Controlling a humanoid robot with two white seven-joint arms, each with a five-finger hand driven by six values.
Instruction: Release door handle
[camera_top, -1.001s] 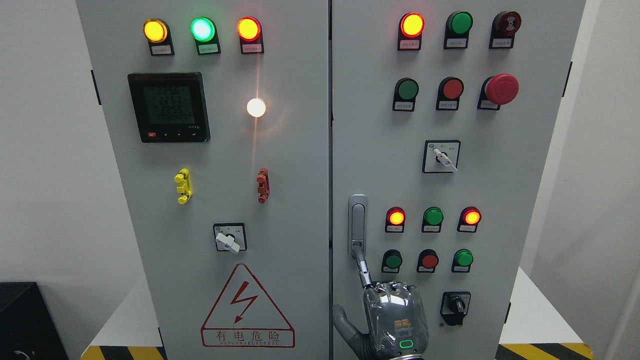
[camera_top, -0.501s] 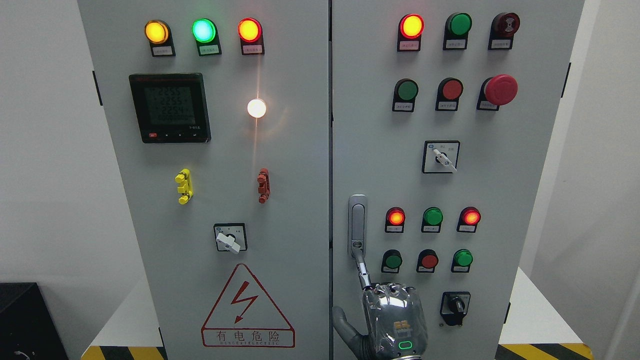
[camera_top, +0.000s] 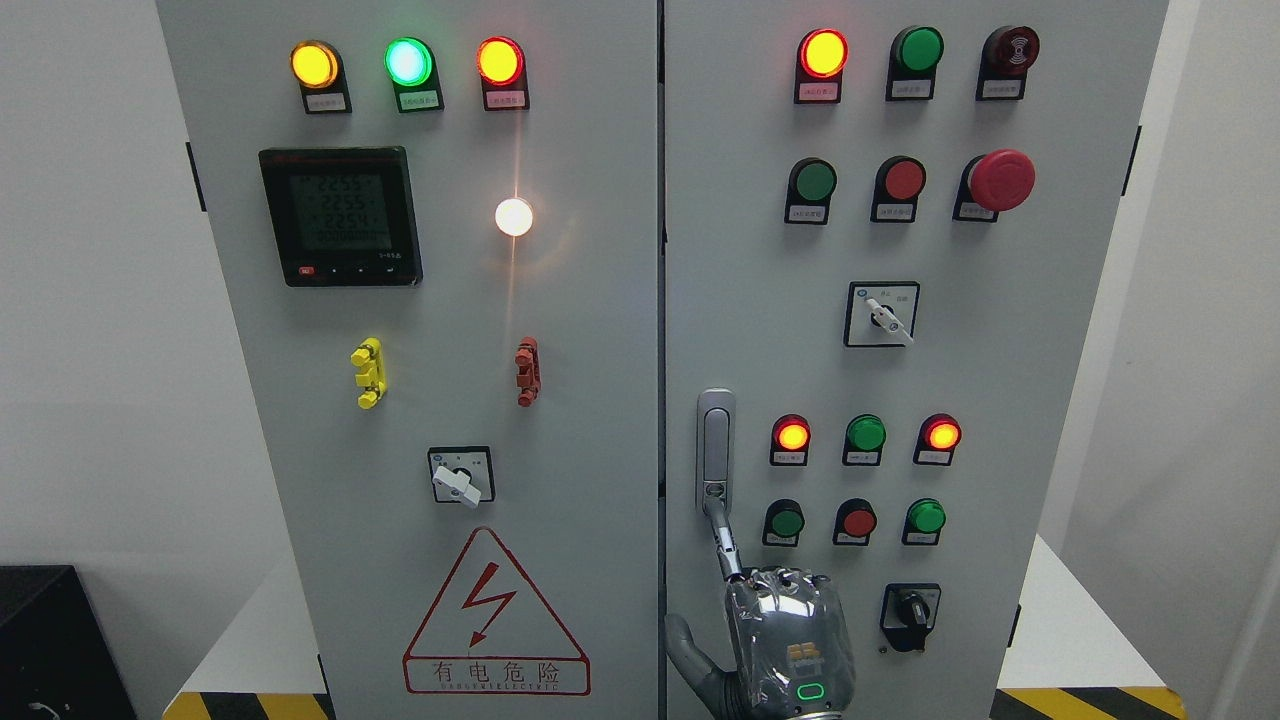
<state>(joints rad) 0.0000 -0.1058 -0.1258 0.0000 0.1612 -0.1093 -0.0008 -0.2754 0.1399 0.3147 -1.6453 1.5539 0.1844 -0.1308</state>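
The grey metal door handle (camera_top: 715, 440) stands upright at the left edge of the cabinet's right door (camera_top: 1000, 400). My right hand (camera_top: 788, 630) comes up from the bottom edge below it, back facing me. Its index finger (camera_top: 727, 545) is stretched up and its tip touches the handle's lower end by the lock. The other fingers are curled and the thumb sticks out to the left. It grasps nothing. The left arm is out of view.
Both cabinet doors look closed, with the seam (camera_top: 661, 300) between them. Lit lamps and push buttons (camera_top: 858, 521) sit right of the handle. A black rotary switch (camera_top: 911, 608) is beside the hand. A red emergency stop (camera_top: 1002, 180) is at the upper right.
The view has shifted very slightly. The hand has stayed put with its index fingertip at the handle's lower end.
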